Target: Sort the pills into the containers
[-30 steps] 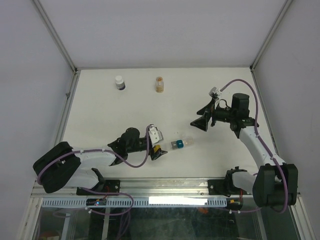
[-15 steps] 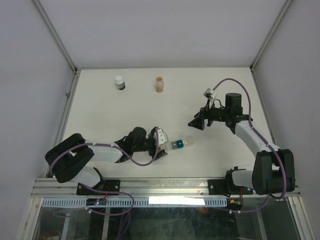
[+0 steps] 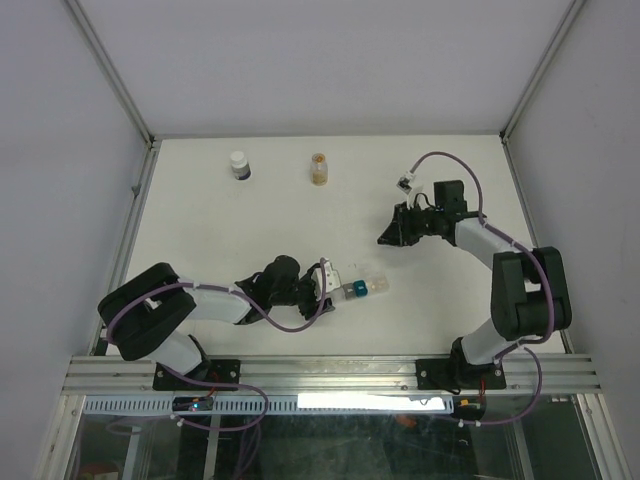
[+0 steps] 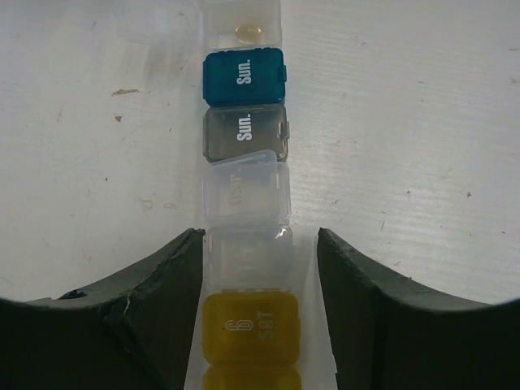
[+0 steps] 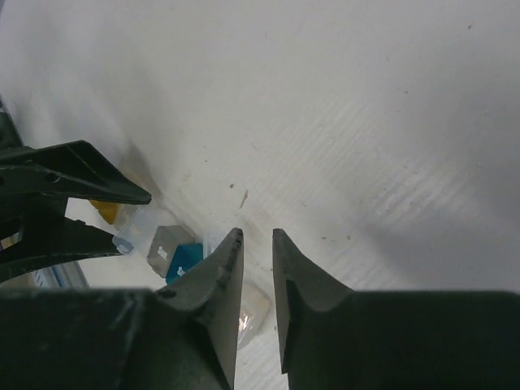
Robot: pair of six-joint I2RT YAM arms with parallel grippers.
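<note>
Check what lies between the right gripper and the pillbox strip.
Only bare white table separates the right gripper from the pillbox strip; the top view shows this.

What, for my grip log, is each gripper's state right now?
Left gripper: straddling the translucent plastic pillbox strip; grip cannot be told.
Right gripper: narrowly open, holding nothing.

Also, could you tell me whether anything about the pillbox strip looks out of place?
One clear lid, just beyond the left fingers, sits tilted and looks ajar, unlike the flat grey lid and blue lid further along the strip.
</note>
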